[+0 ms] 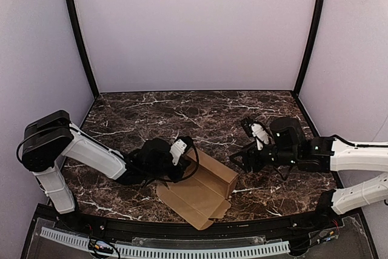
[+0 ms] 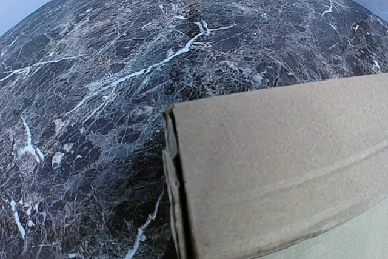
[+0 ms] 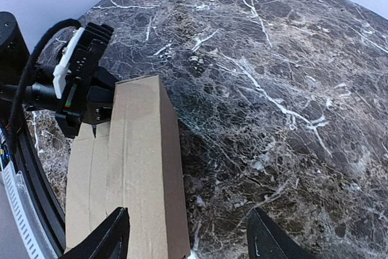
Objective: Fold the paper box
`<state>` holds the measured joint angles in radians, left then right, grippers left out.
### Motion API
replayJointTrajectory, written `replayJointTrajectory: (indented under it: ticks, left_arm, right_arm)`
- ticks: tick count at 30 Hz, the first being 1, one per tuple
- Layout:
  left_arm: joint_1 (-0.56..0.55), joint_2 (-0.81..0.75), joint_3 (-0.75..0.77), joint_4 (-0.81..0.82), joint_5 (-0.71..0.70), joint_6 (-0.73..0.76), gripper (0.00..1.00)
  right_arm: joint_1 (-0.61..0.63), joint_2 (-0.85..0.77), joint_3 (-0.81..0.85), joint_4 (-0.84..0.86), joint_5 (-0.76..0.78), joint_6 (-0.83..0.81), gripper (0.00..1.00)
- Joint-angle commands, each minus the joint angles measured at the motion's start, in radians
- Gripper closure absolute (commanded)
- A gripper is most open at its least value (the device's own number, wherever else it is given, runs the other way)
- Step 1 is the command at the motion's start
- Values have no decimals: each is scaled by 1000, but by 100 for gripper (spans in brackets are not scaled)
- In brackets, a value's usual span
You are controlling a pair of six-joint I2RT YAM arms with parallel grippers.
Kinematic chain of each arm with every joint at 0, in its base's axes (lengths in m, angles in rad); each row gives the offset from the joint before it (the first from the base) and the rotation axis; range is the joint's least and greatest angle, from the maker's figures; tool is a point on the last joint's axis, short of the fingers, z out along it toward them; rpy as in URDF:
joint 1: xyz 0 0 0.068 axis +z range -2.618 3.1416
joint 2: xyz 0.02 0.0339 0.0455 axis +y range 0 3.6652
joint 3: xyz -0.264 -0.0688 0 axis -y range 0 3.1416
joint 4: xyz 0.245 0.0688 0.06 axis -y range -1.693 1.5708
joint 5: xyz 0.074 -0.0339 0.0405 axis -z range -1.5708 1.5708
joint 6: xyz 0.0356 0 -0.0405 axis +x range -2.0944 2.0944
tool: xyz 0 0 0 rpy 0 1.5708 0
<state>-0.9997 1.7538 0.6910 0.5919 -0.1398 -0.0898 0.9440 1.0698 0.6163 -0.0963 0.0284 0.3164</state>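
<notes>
The paper box (image 1: pixel 200 193) is plain brown cardboard, partly folded, lying near the table's front edge with one long wall raised. My left gripper (image 1: pixel 177 161) sits at the box's left end, seen in the right wrist view as a black and white body (image 3: pixel 82 83) over the cardboard. In the left wrist view the box (image 2: pixel 279 162) fills the lower right and my own fingers are hidden; whether they pinch the cardboard does not show. My right gripper (image 1: pixel 244 161) hovers at the box's right end, open (image 3: pixel 188 247), with its fingers above the table just beyond the cardboard.
The dark marble table (image 1: pixel 200 113) stretches behind and to the right of the box. Lilac walls and two black posts (image 1: pixel 79 34) enclose it. A black rail and white ribbed strip (image 1: pixel 182 250) run along the near edge, close to the box's front flap.
</notes>
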Motion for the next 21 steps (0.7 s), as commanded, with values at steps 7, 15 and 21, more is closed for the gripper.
replayJointTrajectory:
  ticks: [7,15,21]
  left_arm:
    - [-2,-54,2,1,30,27,100]
    - [-3,-2,21,40,90,9,100]
    - [-2,31,17,102,114,12,100]
  right_arm:
    - [-18,-12,-2,31,-59,40,35]
    - [-19,218,86,213,-193,77,43]
    - [-20,343,136,291,-188,101,47]
